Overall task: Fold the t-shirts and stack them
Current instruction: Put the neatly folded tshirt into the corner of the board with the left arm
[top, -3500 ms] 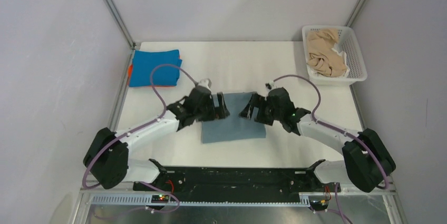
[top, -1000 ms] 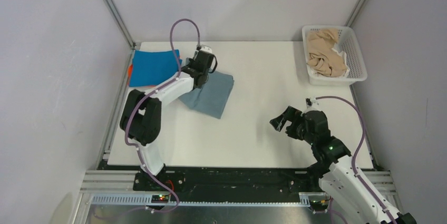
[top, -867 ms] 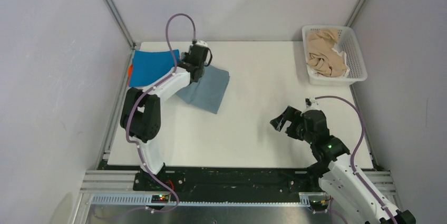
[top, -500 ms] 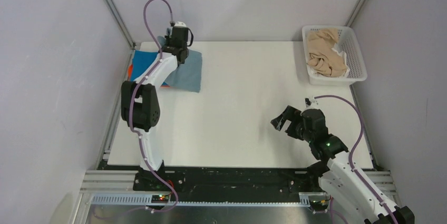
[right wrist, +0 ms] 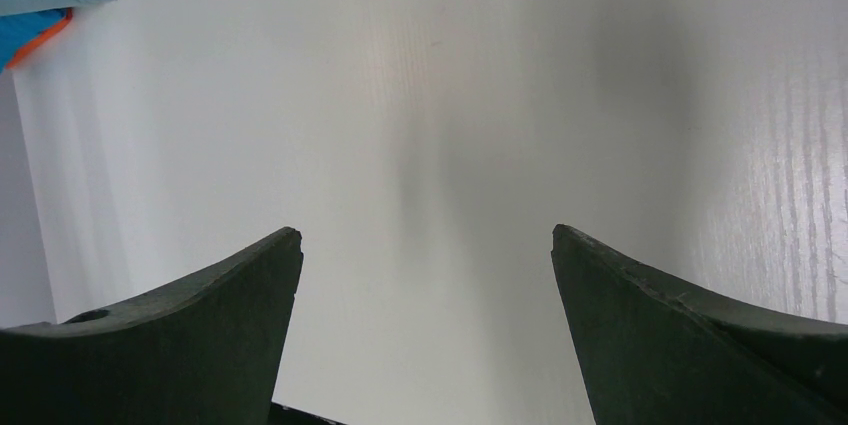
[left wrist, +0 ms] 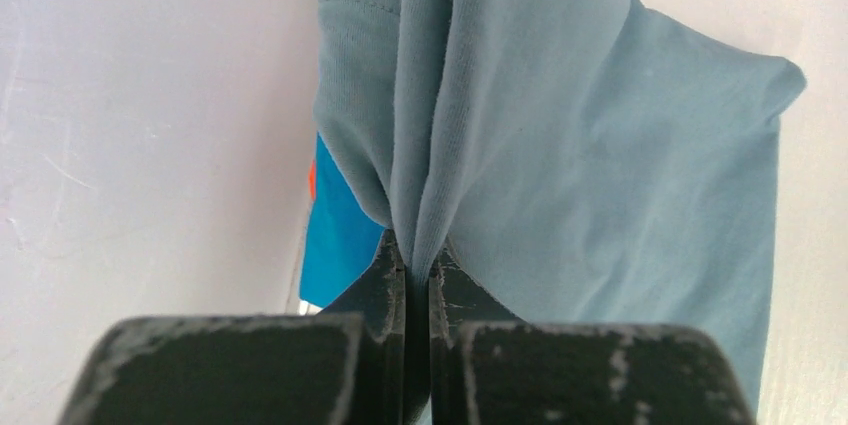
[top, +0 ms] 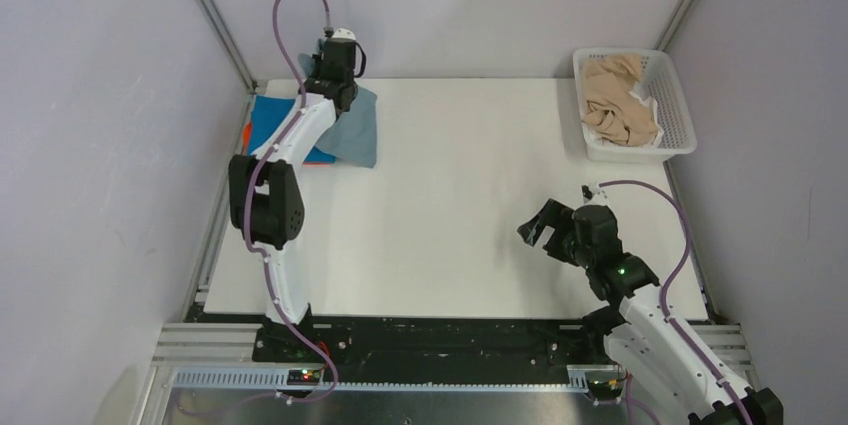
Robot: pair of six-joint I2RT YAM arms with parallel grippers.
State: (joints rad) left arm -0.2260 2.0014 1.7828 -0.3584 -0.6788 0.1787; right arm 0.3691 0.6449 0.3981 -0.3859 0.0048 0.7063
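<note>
Tees sit folded at the far-left corner of the worktop (top: 470, 195): a bright blue t-shirt (top: 275, 127) lies on top of an orange t-shirt (top: 246, 133), of which only thin strips show along the left and near edges. Just right of that pile, the left arm reaches all the way to the far edge, and the left gripper (left wrist: 417, 280) has its fingers (left wrist: 385, 290) pressed together on a bunched vertical fold of the grey-blue t-shirt (top: 356, 137). The cloth hangs from that pinch and spreads down and to the right. Its left part overlaps the right side of the bright blue t-shirt, and its lower hem reaches the bare worktop beside the pile. Whether it rests on the pile or only hangs over it I cannot tell.

Well to the right, the right gripper (top: 541, 229) hovers above the near-right part of the worktop, fingers (right wrist: 200, 315) spread wide, only bare white surface between them. At the far-right corner stands a white lattice basket (top: 682, 117) with crumpled beige t-shirts (top: 614, 100) heaped inside.
</note>
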